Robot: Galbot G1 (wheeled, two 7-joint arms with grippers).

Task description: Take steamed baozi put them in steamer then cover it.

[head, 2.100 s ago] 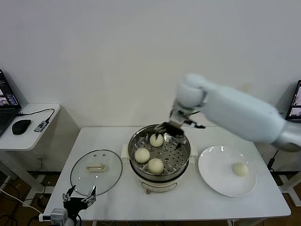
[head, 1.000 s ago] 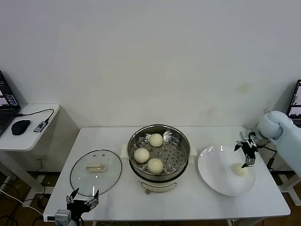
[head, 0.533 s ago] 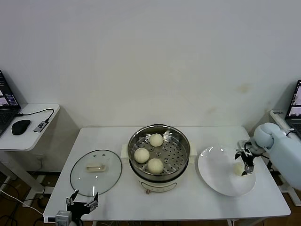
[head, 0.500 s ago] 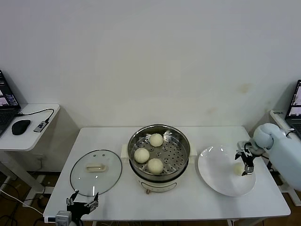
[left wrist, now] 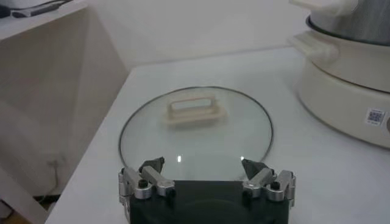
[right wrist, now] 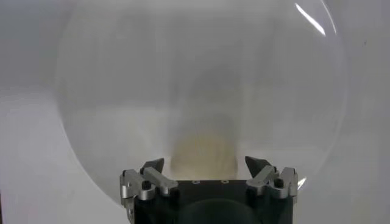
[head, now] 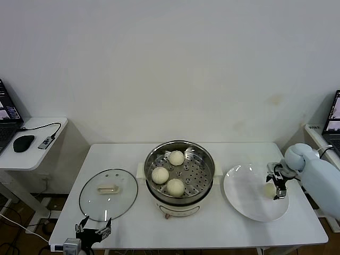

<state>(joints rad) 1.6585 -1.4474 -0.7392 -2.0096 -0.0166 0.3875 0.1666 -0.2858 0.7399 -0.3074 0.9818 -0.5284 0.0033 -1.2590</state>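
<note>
Steamer [head: 179, 178] (three baozi [head: 169, 173] inside) stands between lid [head: 108, 193], left, and plate [head: 249, 199], right.

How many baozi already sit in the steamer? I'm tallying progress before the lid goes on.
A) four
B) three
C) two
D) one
B: three baozi lie on the tray of the steamer, and a fourth is still on the white plate between the open fingers of the right gripper.

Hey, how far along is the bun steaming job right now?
Three buns already sit in the steamer. In hand: the right gripper is open around the last bun on the white plate, not yet lifted. Left: move that bun into the steamer, then put on the glass lid, which lies on the table near the open left gripper.
</note>
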